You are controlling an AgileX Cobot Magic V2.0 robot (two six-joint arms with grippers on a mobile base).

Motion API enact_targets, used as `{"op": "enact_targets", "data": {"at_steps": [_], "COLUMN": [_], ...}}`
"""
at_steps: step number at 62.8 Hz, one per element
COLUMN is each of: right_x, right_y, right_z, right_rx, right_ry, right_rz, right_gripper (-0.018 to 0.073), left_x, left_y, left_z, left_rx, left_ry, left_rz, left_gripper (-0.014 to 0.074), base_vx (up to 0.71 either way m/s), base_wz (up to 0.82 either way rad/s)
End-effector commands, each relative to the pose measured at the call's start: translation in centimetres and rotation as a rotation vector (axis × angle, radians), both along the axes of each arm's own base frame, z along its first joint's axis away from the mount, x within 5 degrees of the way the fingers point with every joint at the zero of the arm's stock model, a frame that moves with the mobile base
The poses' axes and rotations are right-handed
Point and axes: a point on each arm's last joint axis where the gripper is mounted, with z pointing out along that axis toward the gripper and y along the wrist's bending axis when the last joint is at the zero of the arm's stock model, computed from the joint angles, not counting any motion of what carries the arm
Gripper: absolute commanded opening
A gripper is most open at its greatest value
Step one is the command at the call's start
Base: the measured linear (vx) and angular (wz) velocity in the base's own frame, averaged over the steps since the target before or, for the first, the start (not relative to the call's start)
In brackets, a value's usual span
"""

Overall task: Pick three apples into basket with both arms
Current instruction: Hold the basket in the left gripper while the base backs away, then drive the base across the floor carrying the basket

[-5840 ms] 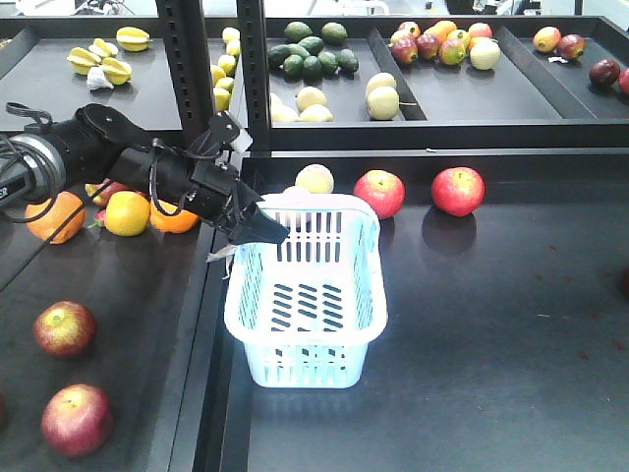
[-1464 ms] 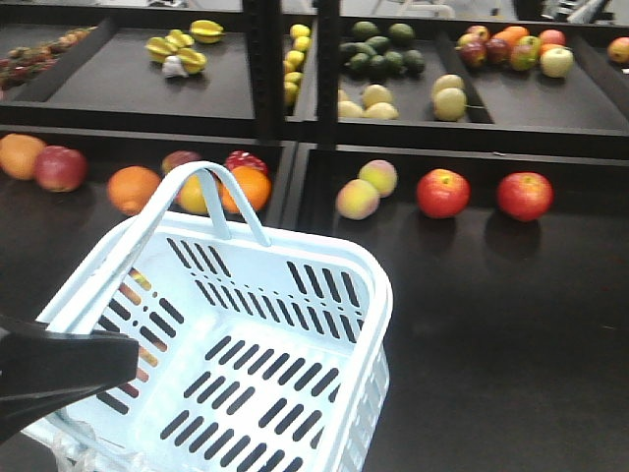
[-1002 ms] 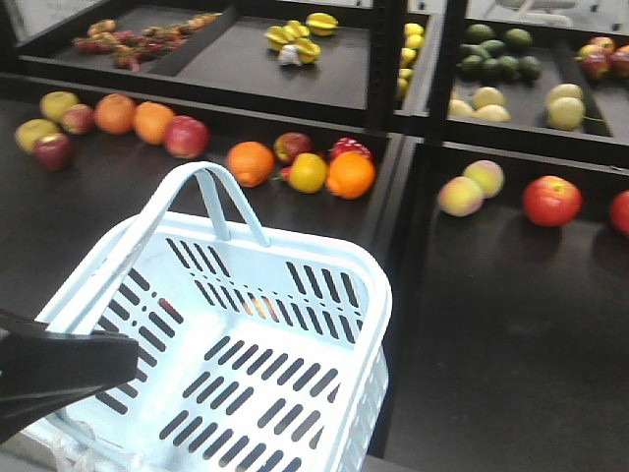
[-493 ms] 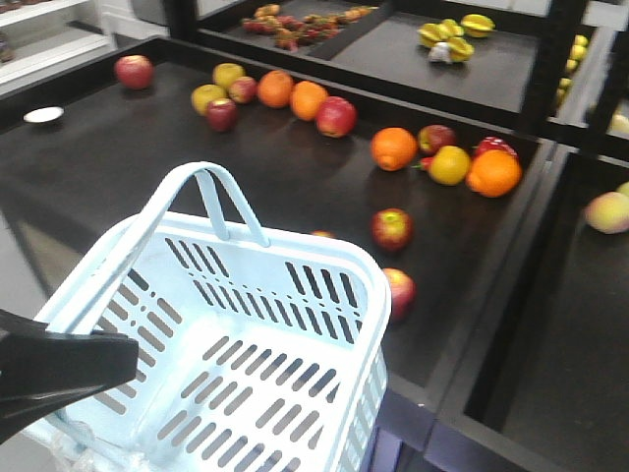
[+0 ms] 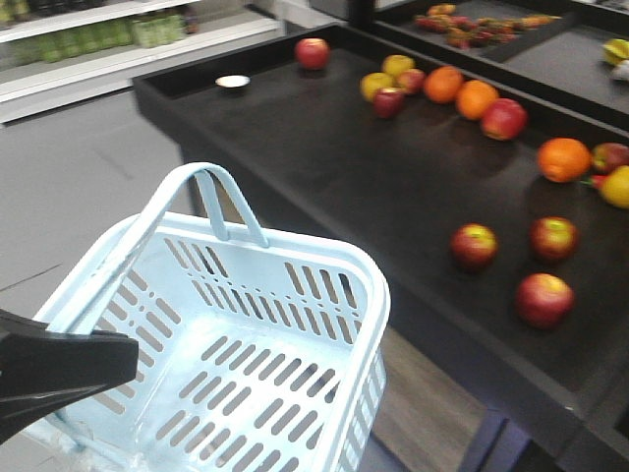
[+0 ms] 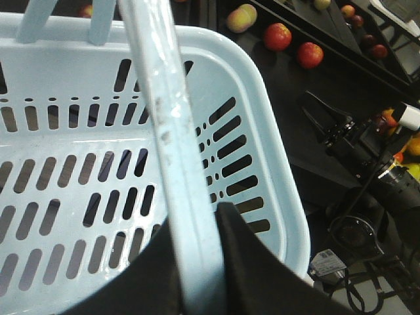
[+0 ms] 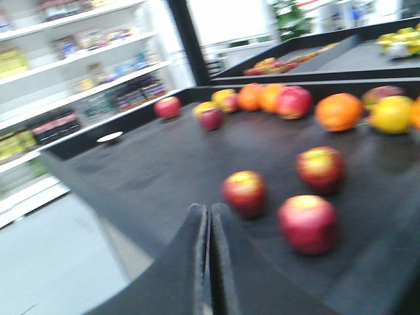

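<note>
I hold the pale blue basket (image 5: 285,324) in the air beside the black table (image 5: 324,157), and it has nothing in it. My left gripper (image 6: 197,220) is shut on one hoop handle (image 6: 167,118); in the front view it shows as a black wedge (image 5: 118,362) at the lower left. Three red apples with yellow patches lie near the table's front edge (image 5: 475,245) (image 5: 553,237) (image 5: 543,299). The right wrist view shows them ahead and to the right (image 7: 244,192) (image 7: 320,167) (image 7: 308,223). My right gripper (image 7: 209,210) is shut on nothing, short of them.
Oranges (image 5: 563,158), more apples (image 5: 503,118) and a lone apple (image 5: 312,52) lie further back on the table. A small white dish (image 5: 232,82) sits at its far left corner. Grey floor (image 5: 79,177) and store shelves (image 5: 98,39) lie left.
The view has swung left away from the fruit shelves, bringing the table's left end and the floor into sight. The basket stays in the left gripper, in the same place in view.
</note>
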Motion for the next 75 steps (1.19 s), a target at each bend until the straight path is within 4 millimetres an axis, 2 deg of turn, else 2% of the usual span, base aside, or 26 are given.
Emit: {"op": "enact_targets", "data": {"at_steps": [1, 75], "right_x": [-0.02, -0.02], "right_y": [-0.05, -0.05], "right_z": [0.27, 0.27], "right_rx": [-0.011, -0.011], "right_ry": [-0.068, -0.068], "right_rz": [-0.008, -0.008], "right_gripper": [-0.0004, -0.0004], "left_x": [-0.09, -0.09], "left_y": [-0.13, -0.13], "left_z": [1.65, 1.65], "left_rx": [-0.093, -0.093], "left_ry": [-0.045, -0.045], "left_rz": [0.023, 0.023], "left_gripper": [-0.0008, -0.0008], "base_vx": [-0.13, -0.04], "base_wz": [0.68, 0.67]}}
